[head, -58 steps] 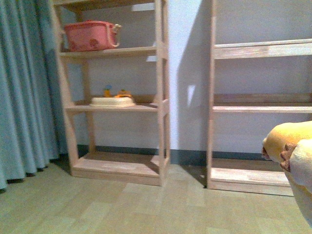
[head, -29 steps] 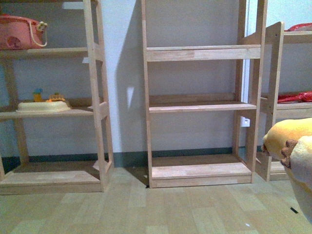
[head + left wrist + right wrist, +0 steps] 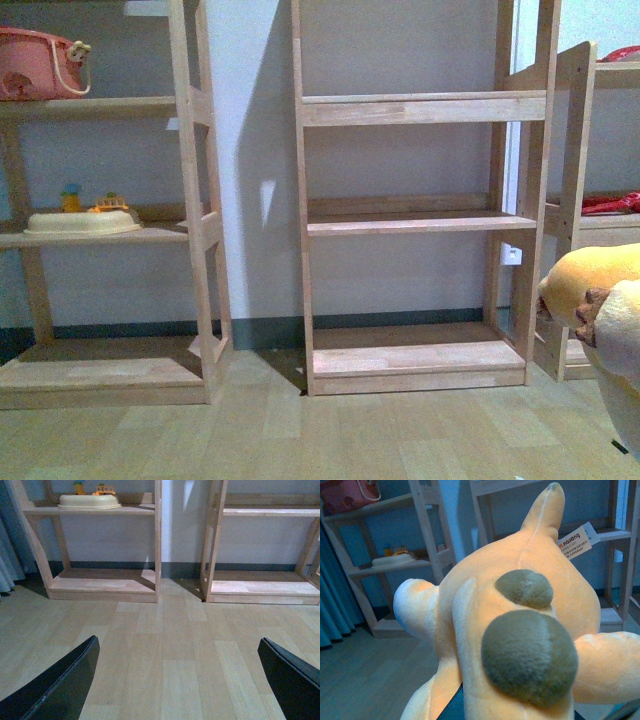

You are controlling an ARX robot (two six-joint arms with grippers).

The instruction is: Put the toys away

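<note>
1. Orange-yellow plush toy (image 3: 590, 285) shows low at the right edge of the front view, before the wooden shelves (image 3: 410, 225).
2. It fills the right wrist view, its two brown-grey nubs (image 3: 530, 655) nearest; the right end effector is hidden by it, so I cannot tell its grip.
3. Left end effector (image 3: 177, 640) hangs above the wood floor (image 3: 170, 625), spread wide and empty.

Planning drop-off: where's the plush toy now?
The plush toy is at the front view's lower right edge, right of the middle shelf unit, and fills the right wrist view.
</note>
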